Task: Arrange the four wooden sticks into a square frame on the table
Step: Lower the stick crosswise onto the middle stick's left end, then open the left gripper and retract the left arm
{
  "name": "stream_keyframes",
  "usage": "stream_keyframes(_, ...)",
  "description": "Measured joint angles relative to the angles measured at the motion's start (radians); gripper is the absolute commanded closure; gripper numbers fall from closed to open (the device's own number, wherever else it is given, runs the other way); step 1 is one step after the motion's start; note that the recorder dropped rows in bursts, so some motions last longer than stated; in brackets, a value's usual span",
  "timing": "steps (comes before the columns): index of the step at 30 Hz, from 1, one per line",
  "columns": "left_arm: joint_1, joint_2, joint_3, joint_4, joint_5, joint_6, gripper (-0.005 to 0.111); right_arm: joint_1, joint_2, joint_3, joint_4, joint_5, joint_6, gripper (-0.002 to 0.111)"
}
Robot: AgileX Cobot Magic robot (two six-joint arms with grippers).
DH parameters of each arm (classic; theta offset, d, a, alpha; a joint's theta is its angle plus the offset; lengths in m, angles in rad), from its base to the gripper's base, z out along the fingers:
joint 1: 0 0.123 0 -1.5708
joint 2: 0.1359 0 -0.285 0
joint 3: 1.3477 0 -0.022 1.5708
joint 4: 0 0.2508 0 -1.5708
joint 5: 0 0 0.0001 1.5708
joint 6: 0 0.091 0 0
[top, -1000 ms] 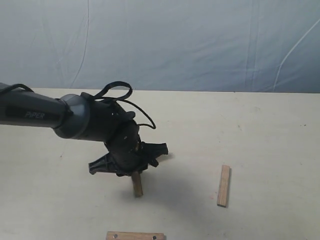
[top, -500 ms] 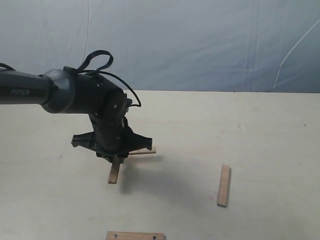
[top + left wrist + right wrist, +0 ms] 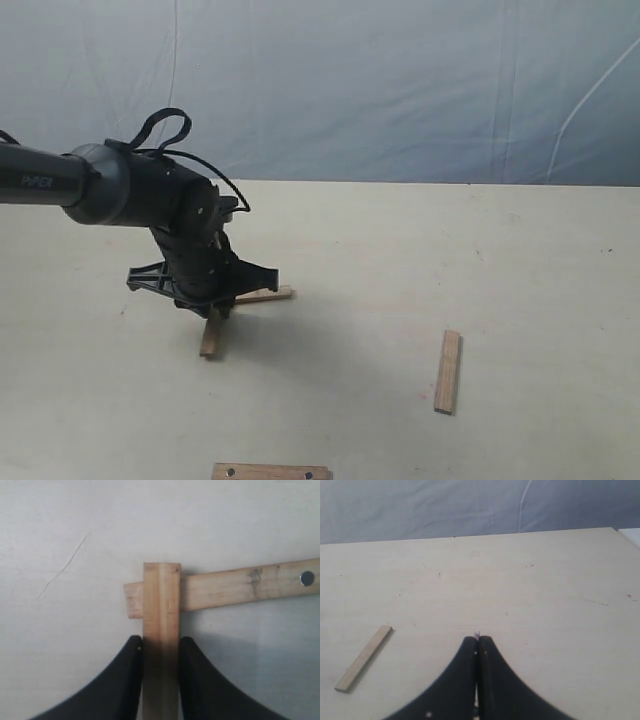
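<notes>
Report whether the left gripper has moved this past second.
Yes. The left gripper and its held stick shifted left, away from the loose stick at right.

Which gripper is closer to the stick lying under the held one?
Left. The left gripper clamps the upper stick crossing the lying stick; the right gripper is elsewhere, only a different stick in its view.

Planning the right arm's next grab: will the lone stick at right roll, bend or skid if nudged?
The lone stick lies flat on a broad face, so it probably won't roll. Short, solid-looking wood: likely stiff and light. On the smooth table it may skid rather than stay put.
</notes>
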Motion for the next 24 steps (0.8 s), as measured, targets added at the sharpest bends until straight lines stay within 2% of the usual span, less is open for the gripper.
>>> stream_keyframes(4,0.003,0.002,0.000,-0.013,-0.004,0.004,0.096,0.000,0.000,0.000,0.000,0.000,0.000,0.109)
stream_keyframes(11,0.003,0.002,-0.002,-0.013,-0.002,0.009,0.061,0.000,0.000,0.000,0.000,0.000,0.000,0.109)
stream_keyframes(14,0.003,-0.001,-0.018,0.000,0.029,0.010,0.052,0.000,0.000,0.000,0.000,0.000,0.000,0.109)
stream_keyframes(16,0.003,-0.016,-0.033,0.013,0.068,0.010,0.052,0.000,0.000,0.000,0.000,0.000,0.000,0.109)
stream_keyframes(18,0.006,-0.043,-0.046,0.026,0.105,0.010,0.060,0.000,0.000,0.000,0.000,0.000,0.000,0.109)
stream_keyframes(19,0.005,-0.063,-0.049,0.035,0.123,0.012,0.067,0.000,0.000,0.000,0.000,0.000,0.000,0.109)
stream_keyframes(22,0.006,-0.129,-0.053,0.061,0.177,0.046,0.106,0.000,0.000,0.000,0.000,0.000,0.000,0.109)
stream_keyframes(24,0.008,-0.180,-0.045,0.067,0.211,0.073,0.107,0.000,0.000,0.000,0.000,0.000,0.000,0.109)
